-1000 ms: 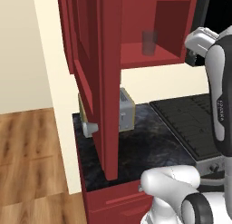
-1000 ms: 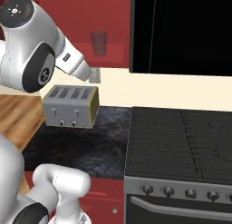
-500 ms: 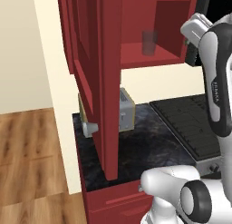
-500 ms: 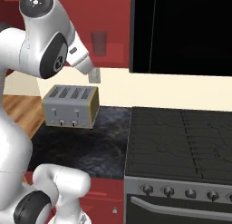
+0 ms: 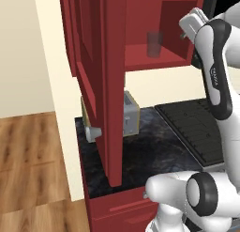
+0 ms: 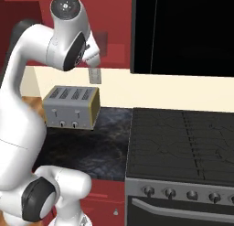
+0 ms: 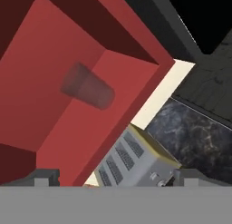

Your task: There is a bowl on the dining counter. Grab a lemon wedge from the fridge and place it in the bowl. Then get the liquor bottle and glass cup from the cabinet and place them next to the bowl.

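The red wall cabinet [image 5: 140, 57] stands open, its door [image 5: 101, 85] swung out to the left. A clear glass cup [image 5: 153, 44] stands upright on its lower shelf, and shows again as the glass cup [image 7: 88, 88] in the hand view. My gripper [image 7: 117, 177] is open and empty, just outside the cabinet's right edge, short of the cup. In the right base view the gripper's fingers are hidden behind the raised hand, with the glass cup [image 6: 102, 37] just behind it. The bowl, dining counter, lemon wedge, fridge and liquor bottle are out of view.
A silver toaster [image 6: 72, 107] sits on the black counter [image 6: 100, 147] under the cabinet. A black stove [image 6: 183, 142] lies to the right, with a dark hood [image 6: 183, 33] above it. The open cabinet door juts out over the counter's left end.
The arm has risen and swung left toward the open cabinet, bringing the hand up to shelf height near the cup. The jaws stayed open.
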Tool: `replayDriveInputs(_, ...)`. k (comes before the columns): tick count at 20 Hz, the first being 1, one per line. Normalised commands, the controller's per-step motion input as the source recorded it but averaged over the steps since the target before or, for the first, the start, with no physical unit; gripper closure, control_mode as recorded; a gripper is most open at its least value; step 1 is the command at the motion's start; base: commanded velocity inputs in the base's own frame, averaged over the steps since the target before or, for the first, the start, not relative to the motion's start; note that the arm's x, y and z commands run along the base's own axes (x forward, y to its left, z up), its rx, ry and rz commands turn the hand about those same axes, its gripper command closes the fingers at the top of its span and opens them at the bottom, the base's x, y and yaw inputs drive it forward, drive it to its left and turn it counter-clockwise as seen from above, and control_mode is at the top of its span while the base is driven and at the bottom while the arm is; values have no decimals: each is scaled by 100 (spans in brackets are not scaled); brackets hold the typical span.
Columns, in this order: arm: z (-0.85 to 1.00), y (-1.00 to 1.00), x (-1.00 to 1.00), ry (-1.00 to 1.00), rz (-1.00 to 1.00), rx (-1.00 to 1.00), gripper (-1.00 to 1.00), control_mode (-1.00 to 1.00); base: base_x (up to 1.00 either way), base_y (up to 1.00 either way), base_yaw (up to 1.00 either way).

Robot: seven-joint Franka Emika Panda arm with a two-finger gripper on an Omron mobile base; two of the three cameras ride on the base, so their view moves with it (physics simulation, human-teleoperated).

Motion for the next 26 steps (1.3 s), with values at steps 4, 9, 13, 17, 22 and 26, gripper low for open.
replayDriveInputs(4, 0, 9, 61, -1, 0, 1, -100, -100, 0, 0, 0)
replayDriveInputs(9, 0, 1, 52, 0, 0, 0, -100, -100, 0, 0, 0)
replayDriveInputs(13, 0, 0, 44, 0, 0, 0, -100, -100, 0, 0, 0)
replayDriveInputs(17, 0, 0, 48, 0, 0, 0, -100, -100, 0, 0, 0)
replayDriveInputs(22, -4, 0, 50, 1, 0, 0, -100, -100, 0, 0, 0)
replayDriveInputs(26, -5, 0, 44, 0, 0, 1, -100, -100, 0, 0, 0)
